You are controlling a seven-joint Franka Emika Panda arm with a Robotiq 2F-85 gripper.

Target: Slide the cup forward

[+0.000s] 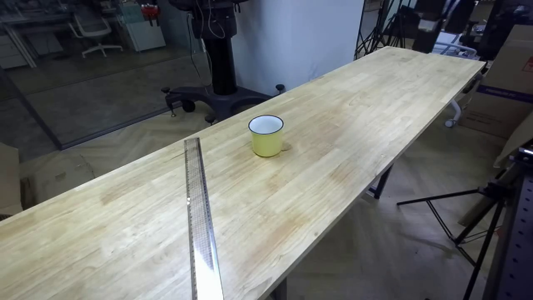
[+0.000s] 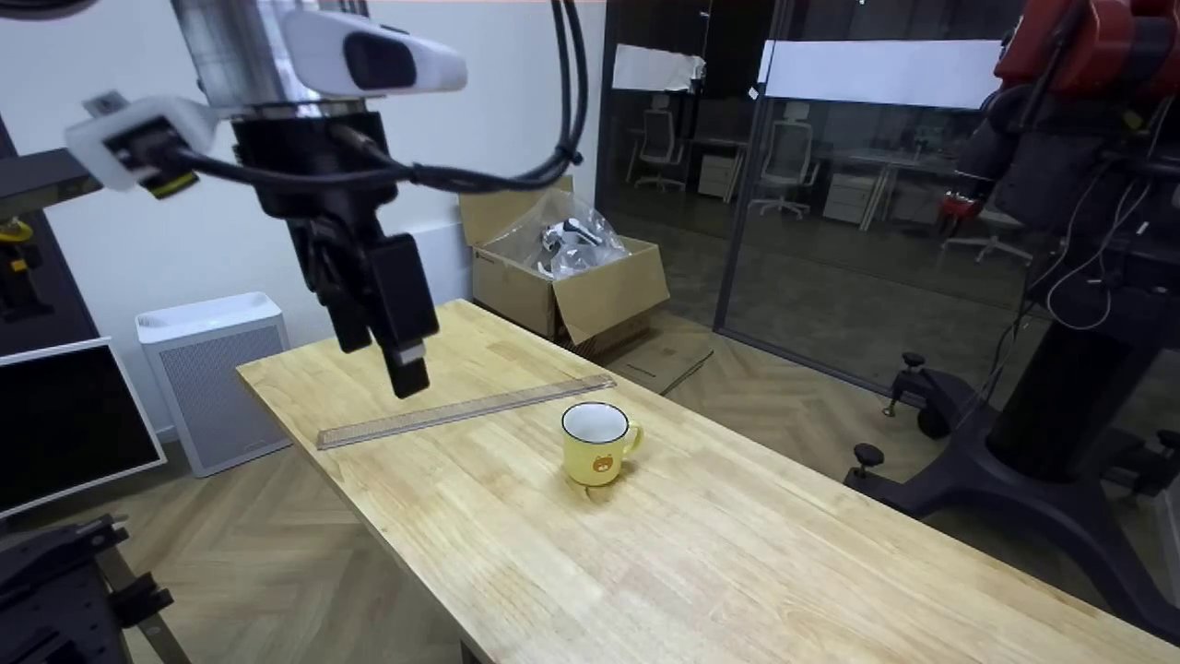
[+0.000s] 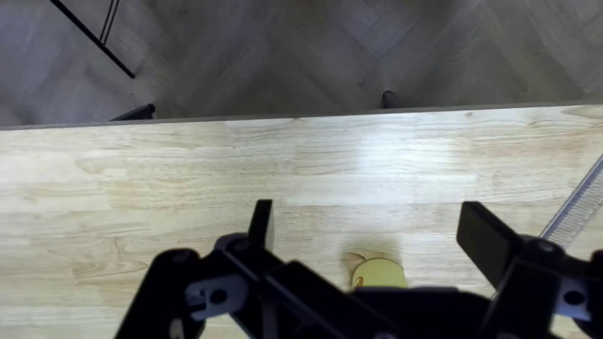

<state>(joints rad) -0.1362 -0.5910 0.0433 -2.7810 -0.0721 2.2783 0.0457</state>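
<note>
My end effector (image 3: 367,219) hangs above the tabletop (image 3: 188,179), its fingers (image 3: 487,240) spread wide apart. The yellow cup (image 2: 592,452) stands upright below me, well apart from my fingers. In the wrist view only a piece of its yellow side shows between them; my own dark housing (image 3: 419,310) hides the rest. An exterior view gives me its handle (image 2: 636,438) and a whole bear face (image 2: 603,464), while both exterior views look into its white inside. A clear ruler (image 3: 579,202) lies flat below me, near the cup; in the wrist view one finger stands in the way, covering part of it. Past the tabletop's edges, away from me, stand a carton (image 2: 513,293) with flaps folded out, a dark wheeled stand (image 1: 221,62) and a tripod (image 1: 494,191).
</note>
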